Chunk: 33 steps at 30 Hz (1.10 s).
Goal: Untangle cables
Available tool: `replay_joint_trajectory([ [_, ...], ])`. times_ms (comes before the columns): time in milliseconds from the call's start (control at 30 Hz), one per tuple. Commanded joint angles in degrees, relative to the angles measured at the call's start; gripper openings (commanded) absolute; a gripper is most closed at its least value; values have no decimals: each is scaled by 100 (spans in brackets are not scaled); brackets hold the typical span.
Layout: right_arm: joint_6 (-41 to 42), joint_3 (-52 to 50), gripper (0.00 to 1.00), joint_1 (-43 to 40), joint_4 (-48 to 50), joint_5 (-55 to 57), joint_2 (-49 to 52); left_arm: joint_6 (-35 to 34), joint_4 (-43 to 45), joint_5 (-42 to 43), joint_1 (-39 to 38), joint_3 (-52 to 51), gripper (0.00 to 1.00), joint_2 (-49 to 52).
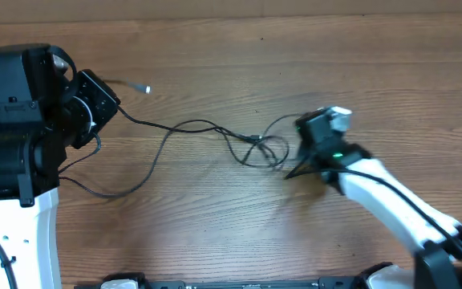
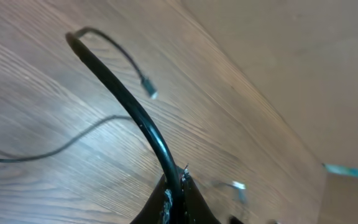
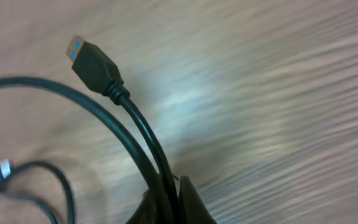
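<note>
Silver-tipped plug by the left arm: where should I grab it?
Grab it just behind the silver tip, coming straight down from above. It hangs in the air from the cable in the left gripper, well away from the knot, with nothing lying over it, so the jaws can close across it from either side.

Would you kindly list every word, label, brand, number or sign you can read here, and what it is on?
None: no text is readable in any view. The cables carry no visible print, the USB plug shows only a blue insert, the right arm shows just a green light, and the wooden table is unmarked.
</note>
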Motion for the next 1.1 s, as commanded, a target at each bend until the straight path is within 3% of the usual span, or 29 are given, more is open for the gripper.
replay_joint_trajectory([
  [0, 111, 223, 4, -815, -249, 352, -719, 151, -28, -573, 153, 127, 4, -13],
  [200, 116, 221, 4, -2476, -684, 219, -817, 101, -28, -1843, 608, 127, 4, 0],
  [333, 116, 221, 4, -3307, -669, -24, -756, -155, 28, -2310, 1342, 127, 4, 39],
  [700, 195, 197, 4, -3694, -710, -170, -686, -713, 455, -2100, 3379, 127, 4, 682],
  [800, 79, 197, 4, -3681, -721, -1593, -680, -710, 232, -1523, 3576, 127, 4, 1141],
  [867, -511, 197, 4, -3681, -678, -2671, -682, -702, 96, -1163, 3569, 127, 4, 1316],
  [900, -1064, 199, 4, -3681, -619, -3744, -688, -592, 42, -804, 3558, 127, 4, 1434],
  [1000, -1965, 201, 4, -3600, -470, -5574, -750, 72, 7, 4, 3462, 127, 5, 1609],
  [1067, -2286, 201, 4, -3486, -332, -6411, -824, 553, 0, 490, 3370, 127, 10, 1659],
])
